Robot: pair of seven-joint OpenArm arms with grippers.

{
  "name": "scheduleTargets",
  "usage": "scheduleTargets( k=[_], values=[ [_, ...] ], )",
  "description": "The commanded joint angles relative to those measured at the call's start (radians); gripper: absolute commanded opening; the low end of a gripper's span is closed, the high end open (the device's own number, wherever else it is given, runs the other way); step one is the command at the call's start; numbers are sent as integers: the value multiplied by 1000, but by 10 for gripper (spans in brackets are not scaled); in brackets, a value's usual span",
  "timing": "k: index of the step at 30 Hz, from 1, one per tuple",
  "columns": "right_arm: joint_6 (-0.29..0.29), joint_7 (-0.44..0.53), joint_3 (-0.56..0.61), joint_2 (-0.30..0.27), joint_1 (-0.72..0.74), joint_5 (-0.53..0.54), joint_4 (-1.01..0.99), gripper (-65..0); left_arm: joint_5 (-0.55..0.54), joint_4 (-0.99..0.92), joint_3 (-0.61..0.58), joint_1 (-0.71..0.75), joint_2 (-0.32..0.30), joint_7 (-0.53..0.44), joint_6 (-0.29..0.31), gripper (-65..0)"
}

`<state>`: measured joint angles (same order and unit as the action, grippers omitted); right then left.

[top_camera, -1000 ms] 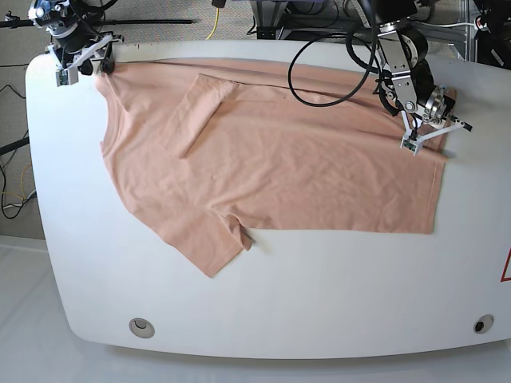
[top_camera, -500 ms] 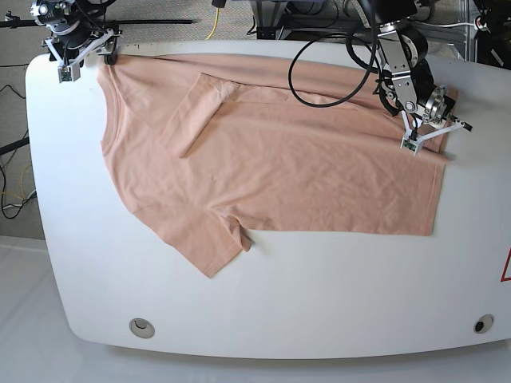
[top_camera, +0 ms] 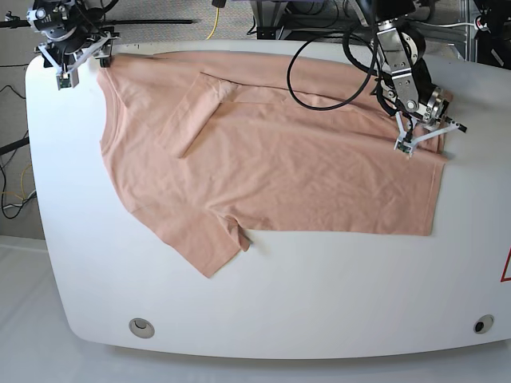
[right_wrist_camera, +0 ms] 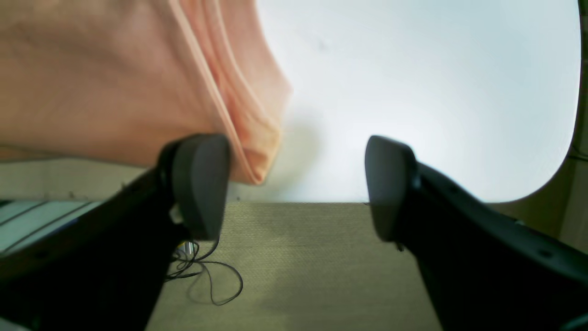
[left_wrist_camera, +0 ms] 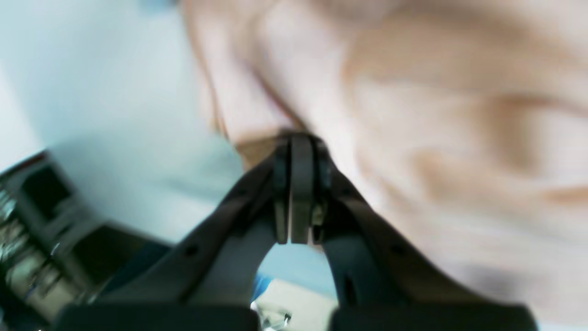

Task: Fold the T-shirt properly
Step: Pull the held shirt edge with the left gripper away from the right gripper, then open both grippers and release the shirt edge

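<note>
**Right gripper let go at the far corner; left stayed pinched on the hem**

Since the earlier frames, the right gripper (top_camera: 77,67) had lifted slightly at the table's far corner and its jaws had spread, while the left gripper (top_camera: 425,133) had shifted a little toward the middle of the shirt.

In the base view, the T-shirt (top_camera: 271,159) lay spread across the white table (top_camera: 319,295), one sleeve folded over onto the chest and the other pointing toward the near edge.

In the left wrist view, the blurred fingers (left_wrist_camera: 301,184) were pressed fully together, with peach cloth bunched at their tips; the picture was too soft to show the pinch clearly.

In the right wrist view, the fingers (right_wrist_camera: 202,184) stood wide apart and held nothing. A folded corner of the shirt lay just beside one pad, at the table's edge.
</note>
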<state>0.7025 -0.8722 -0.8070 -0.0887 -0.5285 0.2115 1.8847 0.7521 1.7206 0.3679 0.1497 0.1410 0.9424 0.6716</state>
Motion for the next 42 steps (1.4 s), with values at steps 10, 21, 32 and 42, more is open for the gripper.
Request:
scheduleTargets(
  k=[10,21,32,42],
  values=[
    [-4,0,-5,-10,14,7,51,-215,-50,19,-70,3,16,66,27,-650],
    [-4,-63,-5,-18,17,78,63,-217,-39,42,-65,12,16,68,27,-650],
    [-4,-94,-4,-24,34,130,63,-217,151,69,-66,8,16,68,27,-650],
    [-4,-135,41,-27,69,130,65,-217,238,91,-51,-26,16,68,27,-650]
  ],
)
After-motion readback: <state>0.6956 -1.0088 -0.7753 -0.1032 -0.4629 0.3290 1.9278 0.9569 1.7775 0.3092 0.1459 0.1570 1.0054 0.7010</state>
